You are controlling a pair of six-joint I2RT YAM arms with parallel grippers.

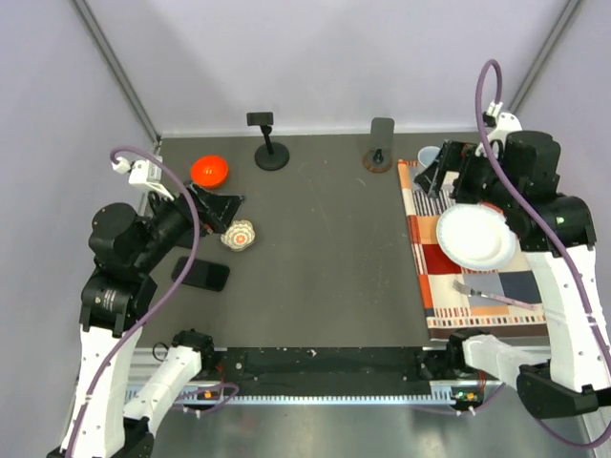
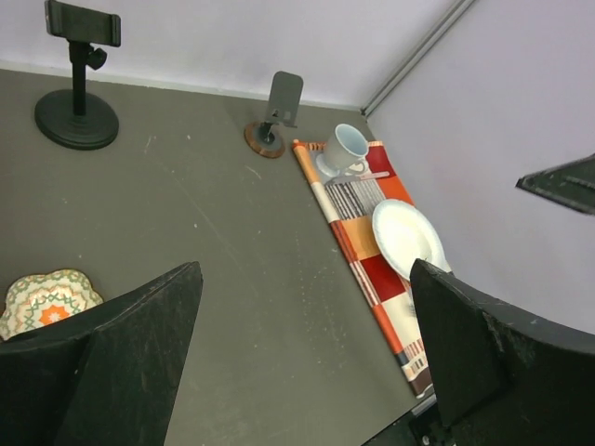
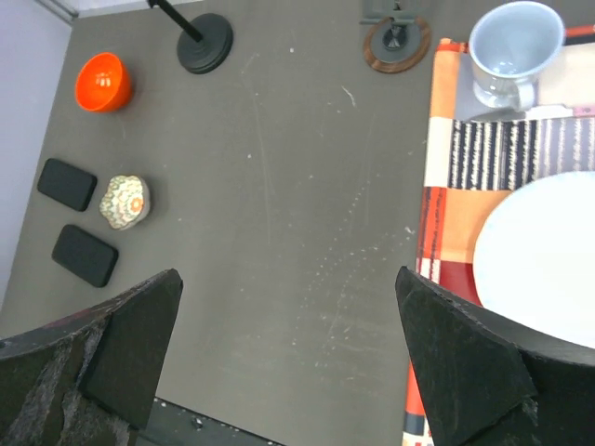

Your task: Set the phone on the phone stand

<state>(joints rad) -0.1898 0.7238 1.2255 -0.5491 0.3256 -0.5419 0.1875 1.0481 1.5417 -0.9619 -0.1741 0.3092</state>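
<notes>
The phone (image 1: 200,274) lies flat near the left edge of the table (image 1: 325,267)

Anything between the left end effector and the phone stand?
Nothing: in the left wrist view only bare table runs from the left end effector to the phone stand. Top view puts the orange bowl just aside.
</notes>
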